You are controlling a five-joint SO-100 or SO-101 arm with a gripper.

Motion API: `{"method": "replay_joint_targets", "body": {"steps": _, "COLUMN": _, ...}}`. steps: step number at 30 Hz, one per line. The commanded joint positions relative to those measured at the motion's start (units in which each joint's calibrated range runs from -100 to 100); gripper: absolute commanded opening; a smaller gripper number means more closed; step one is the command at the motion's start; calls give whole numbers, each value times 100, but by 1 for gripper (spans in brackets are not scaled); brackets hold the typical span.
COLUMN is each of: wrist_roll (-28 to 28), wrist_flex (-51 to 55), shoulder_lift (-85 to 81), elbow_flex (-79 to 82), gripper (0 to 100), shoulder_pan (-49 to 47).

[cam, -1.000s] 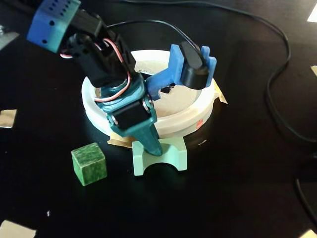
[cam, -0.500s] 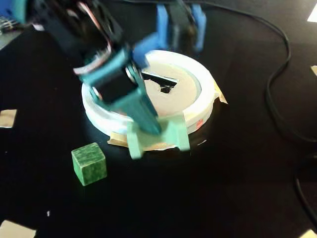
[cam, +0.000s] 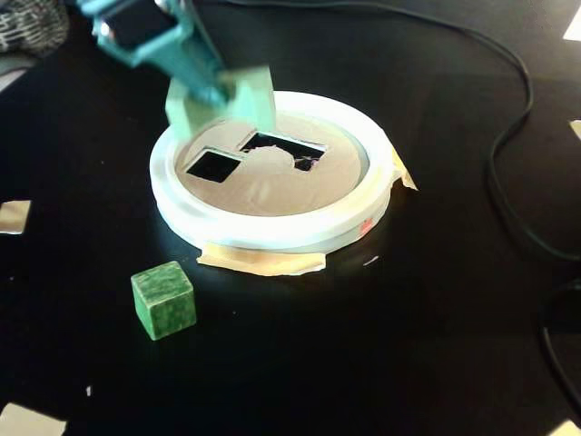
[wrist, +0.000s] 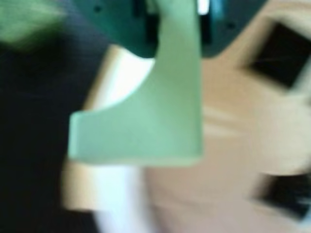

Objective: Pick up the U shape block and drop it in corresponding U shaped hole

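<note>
Green cube (cam: pixel 163 299) sits on the black tabletop (cam: pixel 381 345) nearest the fixed camera, well apart from the tool; not part of this step. Beyond it, the round board (cam: pixel 272 238) is taped down at its rim, presumably so it cannot slide. U shaped hole (cam: pixel 283 148) is open, beside the square cutout (cam: pixel 213 164). Farthest: tool (cam: pixel 211 91) clamped on the U shape block (cam: pixel 222 106), held in the air over the board's far-left rim, near the hole but not aligned. Wrist view is blurred; block (wrist: pixel 160 116) hangs between the jaws.
</note>
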Motion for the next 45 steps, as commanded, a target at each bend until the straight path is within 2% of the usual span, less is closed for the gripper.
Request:
{"method": "replay_joint_targets", "body": {"steps": 1, "wrist_roll": -484, "wrist_flex": -570, "shoulder_lift": 333, "elbow_flex": -527, "gripper": 7, "shoulder_pan": -693}}
{"method": "replay_joint_targets", "body": {"steps": 7, "wrist_roll": -562, "wrist_flex": -2326, "shoulder_lift": 1453, "elbow_flex": -536, "gripper": 7, "shoulder_pan": -831}}
{"method": "replay_joint_targets", "body": {"steps": 11, "wrist_roll": -840, "wrist_flex": -2788, "shoulder_lift": 1847, "elbow_flex": -536, "gripper": 7, "shoulder_pan": -831}}
{"method": "replay_joint_targets", "body": {"steps": 24, "wrist_roll": -1646, "wrist_flex": -2838, "shoulder_lift": 1999, "elbow_flex": -527, "gripper": 7, "shoulder_pan": -1730}}
{"method": "replay_joint_targets", "body": {"steps": 45, "wrist_roll": -1631, "wrist_flex": -2848, "shoulder_lift": 3289, "elbow_flex": -1356, "gripper": 7, "shoulder_pan": -1730}}
